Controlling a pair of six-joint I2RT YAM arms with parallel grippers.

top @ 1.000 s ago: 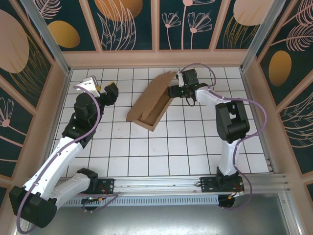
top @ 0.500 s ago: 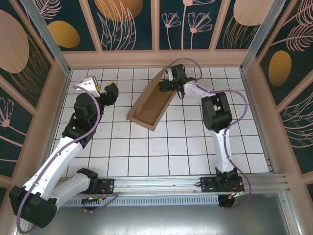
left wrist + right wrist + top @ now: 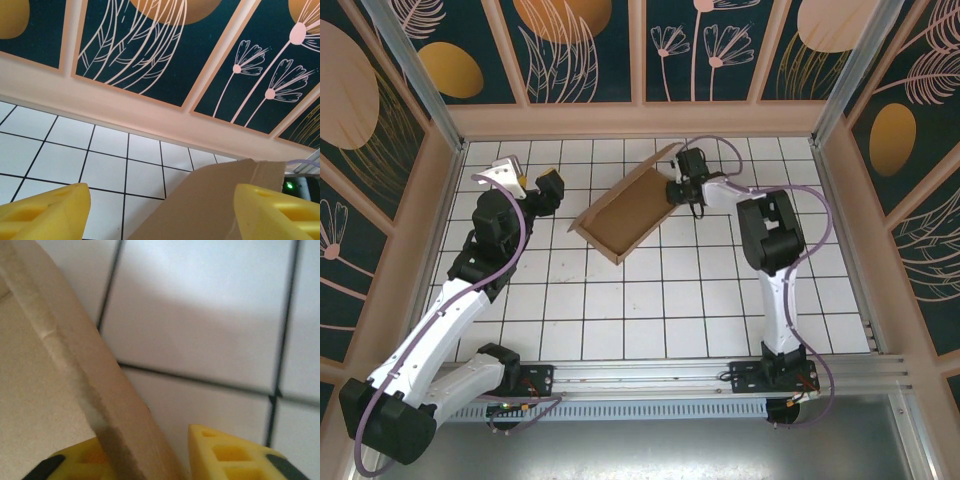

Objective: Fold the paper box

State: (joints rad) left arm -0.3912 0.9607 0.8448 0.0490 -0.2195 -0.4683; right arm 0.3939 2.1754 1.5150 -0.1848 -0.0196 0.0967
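Note:
The paper box (image 3: pixel 620 213) is a brown cardboard tray lying askew on the white tiled floor, with low walls and its far right corner raised. My right gripper (image 3: pixel 675 188) is at the box's right wall. In the right wrist view that wall (image 3: pixel 85 370) runs between the two yellow fingers (image 3: pixel 227 455); it touches the left one, and a sliver of tile shows before the right one. My left gripper (image 3: pixel 546 188) hovers open just left of the box. Its yellow fingers (image 3: pixel 45 212) are wide apart, and the cardboard (image 3: pixel 210 200) lies beyond them.
Low beige walls (image 3: pixel 640 120) ring the tiled floor (image 3: pixel 670 300), with patterned dark panels above. The right arm's purple cable (image 3: pixel 740 140) loops over the far right tiles. The arm bases sit on the rail (image 3: pixel 650 375) at the near edge.
The right gripper swung left with the box's far wall tipped up, then came back right. The box now lies flatter and has turned slightly. The left arm has not moved.

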